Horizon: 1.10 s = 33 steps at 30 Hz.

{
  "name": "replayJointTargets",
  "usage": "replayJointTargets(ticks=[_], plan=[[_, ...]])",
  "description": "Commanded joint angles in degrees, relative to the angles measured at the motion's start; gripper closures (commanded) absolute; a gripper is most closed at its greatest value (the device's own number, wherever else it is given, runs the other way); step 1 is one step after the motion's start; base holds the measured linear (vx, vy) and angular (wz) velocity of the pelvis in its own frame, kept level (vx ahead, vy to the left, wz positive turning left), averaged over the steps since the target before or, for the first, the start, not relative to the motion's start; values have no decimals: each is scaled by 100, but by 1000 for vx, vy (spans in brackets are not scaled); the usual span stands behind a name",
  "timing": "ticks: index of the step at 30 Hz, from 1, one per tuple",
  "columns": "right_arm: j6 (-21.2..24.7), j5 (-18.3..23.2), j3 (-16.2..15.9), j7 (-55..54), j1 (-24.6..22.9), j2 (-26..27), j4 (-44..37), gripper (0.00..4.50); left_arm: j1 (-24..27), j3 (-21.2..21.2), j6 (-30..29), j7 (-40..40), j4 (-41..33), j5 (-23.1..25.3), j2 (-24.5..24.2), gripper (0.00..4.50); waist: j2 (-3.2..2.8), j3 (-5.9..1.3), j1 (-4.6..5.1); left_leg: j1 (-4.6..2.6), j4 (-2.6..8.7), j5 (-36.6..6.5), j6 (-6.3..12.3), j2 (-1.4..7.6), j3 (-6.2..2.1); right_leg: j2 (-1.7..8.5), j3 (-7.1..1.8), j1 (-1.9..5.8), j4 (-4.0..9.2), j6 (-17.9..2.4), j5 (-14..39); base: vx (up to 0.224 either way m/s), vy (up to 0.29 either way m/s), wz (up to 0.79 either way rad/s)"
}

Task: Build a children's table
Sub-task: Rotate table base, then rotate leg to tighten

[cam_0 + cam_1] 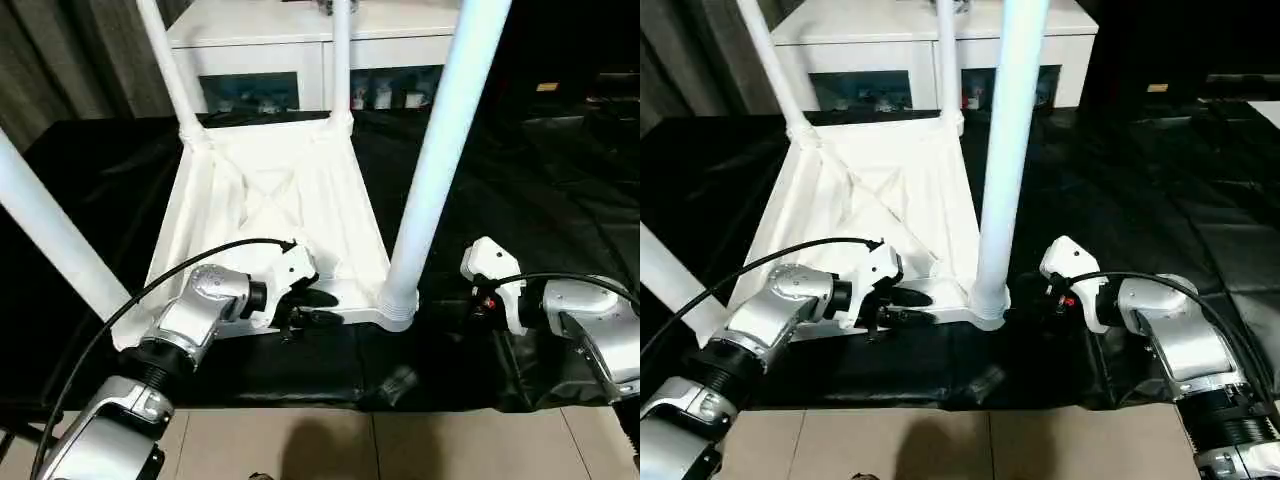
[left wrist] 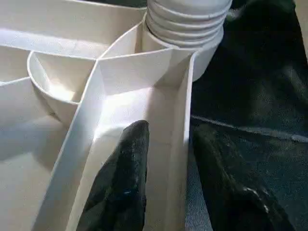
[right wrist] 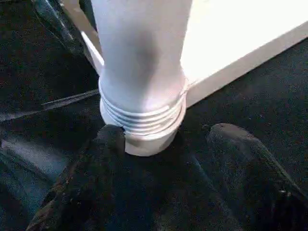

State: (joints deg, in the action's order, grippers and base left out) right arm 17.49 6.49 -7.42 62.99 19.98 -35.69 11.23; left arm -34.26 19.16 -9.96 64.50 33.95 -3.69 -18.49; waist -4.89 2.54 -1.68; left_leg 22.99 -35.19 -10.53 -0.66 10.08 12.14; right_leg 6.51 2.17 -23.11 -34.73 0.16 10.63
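I have the tabletop [image 1: 270, 215] lying upside down on the black-covered bench [image 1: 560, 190], ribbed underside up, with legs standing in its corner sockets. The near right leg [image 1: 440, 160] rises from its socket [image 1: 397, 305] at the near corner; its ribbed collar sits in the socket. Two far legs [image 1: 172, 70] stand at the back corners, and another leg [image 1: 45, 235] slants up at my left.

My left pincer [image 1: 308, 308] is at the near edge of the tabletop, just left of that socket. Its two fingers [image 2: 122, 178] straddle the rim wall, one inside the ribbed channel and one outside over the black cover, partly closed around the wall; I cannot tell if they press on it.

My right pincer [image 1: 1052, 296] sits low on the bench just right of the near leg, fingers [image 3: 103, 144] spread apart, one tip at the socket's base, holding nothing.

Behind the bench stands a white cabinet [image 1: 260, 50] with glass doors.
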Motion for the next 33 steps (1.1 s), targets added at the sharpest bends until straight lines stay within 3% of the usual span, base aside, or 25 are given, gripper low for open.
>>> replayJointTargets(ticks=[1, 9, 13, 14, 18, 23, 33], plan=[[82, 35, -30, -5, 3, 17, -125, 131, 66, 52, -86, 14, -65, 120, -129, 315, 80, -340, 7, -181, 536, -1899, 136, 289, -176, 176, -118, 198, 442, -1357, 1189, 0, 0, 0], [119, 52, -47, -100, 45, 66, -135, 131, 189, 154, -76, 26, -170, 257, -213, 396, 76, -352, 6, -186, 532, -1800, 145, 293, -175, 173, -119, 195, 426, -1368, 1028, 0, 0, 0], [80, 50, -47, -133, 97, 112, -73, 131, 193, 149, -27, 23, -152, 282, -221, 416, 100, -341, 3, -182, 532, -1815, 156, 291, -167, 177, -123, 191, 442, -1350, 1180, 0, 0, 0], [73, 46, -50, -153, 117, 137, -62, 131, 197, 146, 20, -6, -148, 296, -216, 440, 94, -342, 5, -188, 534, -1841, 139, 291, -170, 178, -124, 188, 445, -1331, 1242, 0, 0, 0], [49, 90, -61, -250, 160, 322, -62, 131, 242, 192, 298, -115, -152, 401, -161, 449, 98, -349, 24, -170, 537, -1825, 127, 292, -184, 182, -124, 194, 436, -1290, 1220, 0, 0, 0], [60, 111, -143, -333, 155, 533, -51, 131, 286, 265, 340, -150, -162, 450, -73, 449, 96, -365, 62, -172, 519, -1595, 250, 289, -168, 177, -116, 203, 420, -1385, 920, 0, 0, 0], [-219, -101, -228, -671, 459, 914, 485, 131, 279, 240, 435, -155, -150, 500, 10, 449, 125, -362, 110, -165, 526, -1692, 195, 277, -173, 180, -115, 204, 428, -1357, 1121, 0, 0, 0]])
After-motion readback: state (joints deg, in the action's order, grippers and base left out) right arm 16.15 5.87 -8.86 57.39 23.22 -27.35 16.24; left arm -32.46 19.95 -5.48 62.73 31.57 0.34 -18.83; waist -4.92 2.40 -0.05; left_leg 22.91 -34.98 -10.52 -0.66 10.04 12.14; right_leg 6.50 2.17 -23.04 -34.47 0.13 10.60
